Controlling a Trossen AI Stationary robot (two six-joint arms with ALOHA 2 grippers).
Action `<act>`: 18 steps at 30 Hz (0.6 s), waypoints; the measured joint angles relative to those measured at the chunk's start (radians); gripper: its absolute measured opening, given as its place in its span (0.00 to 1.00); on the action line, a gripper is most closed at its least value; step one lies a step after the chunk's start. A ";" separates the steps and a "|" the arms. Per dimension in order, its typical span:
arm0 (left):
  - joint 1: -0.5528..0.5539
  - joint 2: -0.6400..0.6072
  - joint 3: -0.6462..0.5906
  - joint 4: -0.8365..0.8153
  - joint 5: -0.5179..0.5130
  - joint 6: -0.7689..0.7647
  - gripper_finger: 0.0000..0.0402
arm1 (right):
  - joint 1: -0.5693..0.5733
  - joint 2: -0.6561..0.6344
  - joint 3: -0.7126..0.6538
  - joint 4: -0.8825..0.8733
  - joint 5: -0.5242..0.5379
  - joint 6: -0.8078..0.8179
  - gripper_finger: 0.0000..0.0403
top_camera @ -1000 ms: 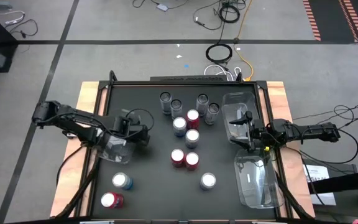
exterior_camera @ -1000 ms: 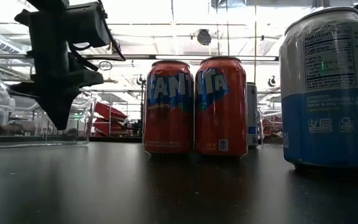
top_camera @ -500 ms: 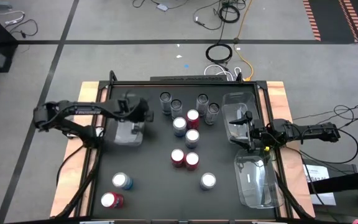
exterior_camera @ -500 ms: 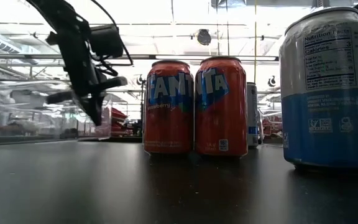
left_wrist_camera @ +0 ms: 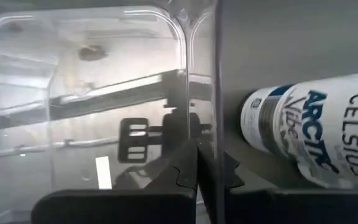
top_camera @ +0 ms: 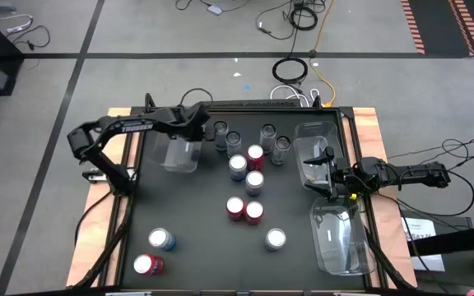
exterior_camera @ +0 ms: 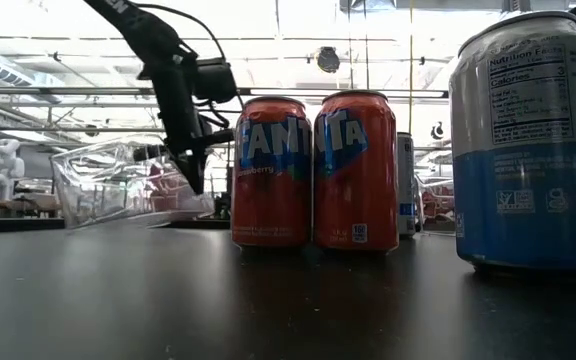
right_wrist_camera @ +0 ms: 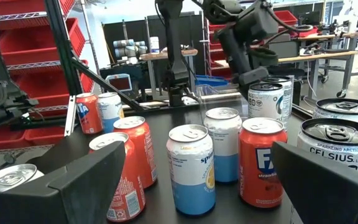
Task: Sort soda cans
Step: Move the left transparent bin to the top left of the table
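Left claw (top_camera: 194,130): your fingers are pinched together on the wall of a clear tray (top_camera: 179,154), far-left tabletop (top_camera: 196,222).
Right claw (top_camera: 313,174): spread apart, empty, above the right-edge trays.
Soda cans (top_camera: 253,182): clustered mid-tabletop; two near-left.

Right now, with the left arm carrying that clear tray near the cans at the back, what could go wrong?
The left pincer is shut on the clear tray, which hangs tilted in the low view; it could slip or swing. The nearest grey can stands close beside the pincer and could be knocked over. The right pincer waits open over another tray.
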 joint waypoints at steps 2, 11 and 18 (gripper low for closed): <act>0.000 0.005 0.009 -0.002 -0.013 -0.020 0.02 | 0.000 0.000 0.000 0.000 0.000 0.000 0.98; -0.028 0.007 0.006 -0.080 -0.074 -0.229 0.04 | 0.000 0.000 0.000 0.000 0.000 0.000 0.98; -0.084 0.007 0.006 -0.018 -0.074 -0.237 0.11 | 0.000 0.000 0.000 0.000 0.000 0.000 0.98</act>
